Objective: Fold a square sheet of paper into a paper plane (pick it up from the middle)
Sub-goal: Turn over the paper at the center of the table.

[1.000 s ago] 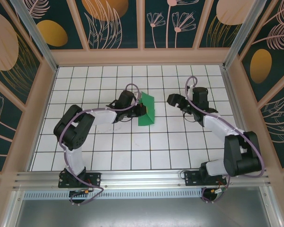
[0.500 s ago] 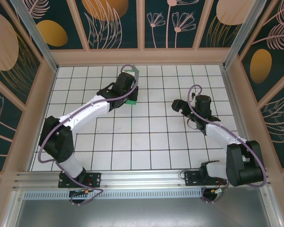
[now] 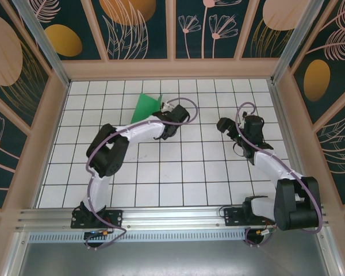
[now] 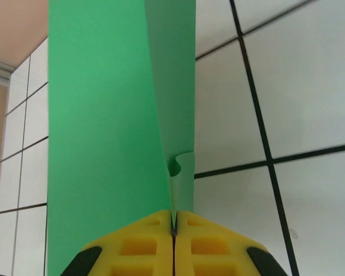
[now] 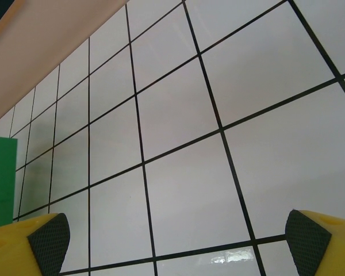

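Note:
The sheet of paper (image 3: 146,107) is a folded bright-green shape at the far middle-left of the grid table, reaching left from my left gripper (image 3: 162,111). In the left wrist view the green paper (image 4: 103,138) rises ahead as two layers meeting at a crease, and my left gripper (image 4: 173,225) is shut on its near edge between the yellow fingers (image 4: 141,247). My right gripper (image 3: 224,125) hovers to the right of centre, open and holding nothing. Its open tips (image 5: 178,247) frame bare tiles, with a strip of the green paper (image 5: 1,181) at the left edge.
The white grid table (image 3: 178,172) is fenced by a beige rim (image 3: 172,70) at the back and by side walls (image 3: 52,115). Both arm bases stand at the near edge.
The left gripper has carried the paper from the table's middle toward the far left, and the paper now trails out to its left. The right gripper has drifted slightly right, still open.

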Robot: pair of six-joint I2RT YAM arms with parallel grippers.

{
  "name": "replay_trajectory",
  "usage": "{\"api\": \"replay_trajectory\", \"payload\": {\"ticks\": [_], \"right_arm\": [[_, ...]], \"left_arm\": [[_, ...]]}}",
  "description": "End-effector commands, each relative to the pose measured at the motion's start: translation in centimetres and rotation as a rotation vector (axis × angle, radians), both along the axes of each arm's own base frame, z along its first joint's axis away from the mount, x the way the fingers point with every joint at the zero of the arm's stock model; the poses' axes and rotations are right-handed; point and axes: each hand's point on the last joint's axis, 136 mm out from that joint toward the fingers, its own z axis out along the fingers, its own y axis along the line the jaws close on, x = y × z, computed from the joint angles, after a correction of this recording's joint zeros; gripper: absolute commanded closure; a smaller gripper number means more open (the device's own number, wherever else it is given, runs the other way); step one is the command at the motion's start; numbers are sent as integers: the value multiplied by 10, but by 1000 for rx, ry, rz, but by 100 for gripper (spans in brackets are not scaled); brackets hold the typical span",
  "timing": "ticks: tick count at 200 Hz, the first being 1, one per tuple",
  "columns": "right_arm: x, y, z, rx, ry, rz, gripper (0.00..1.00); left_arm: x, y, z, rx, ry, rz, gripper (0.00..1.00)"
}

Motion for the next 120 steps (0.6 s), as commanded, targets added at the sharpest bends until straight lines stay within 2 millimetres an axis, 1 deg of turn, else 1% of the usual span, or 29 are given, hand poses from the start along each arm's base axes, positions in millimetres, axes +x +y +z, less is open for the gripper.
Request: {"api": "replay_trajectory", "payload": {"ticks": [1, 27, 37, 66, 79, 83, 96, 105, 120], "right_arm": [[-3, -8, -1, 7, -2, -37, 1], [-2, -12, -3, 8, 4, -52, 1], [-2, -14, -4, 11, 10, -58, 1], [-2, -16, -7, 25, 20, -65, 1], [-2, -17, -8, 30, 25, -66, 1], [-2, -17, -7, 30, 25, -68, 1], [-2, -19, -7, 33, 25, -72, 1], [-2, -20, -6, 35, 22, -72, 1], [-2, -18, -4, 38, 18, -61, 1]], "left_arm": [[-2, -6, -5, 117, -2, -34, 92], [-11, -23, -28, 61, 47, -58, 93], [-13, -28, -33, 35, 60, -60, 93], [-17, -40, -41, -58, 83, -56, 89], [-19, -44, -44, -90, 97, -53, 83], [-19, -45, -44, -100, 100, -51, 79], [-19, -51, -38, -148, 99, -49, 67], [-21, -58, -33, -204, 109, -61, 61], [-27, -78, -22, -339, 131, -114, 52]]}}
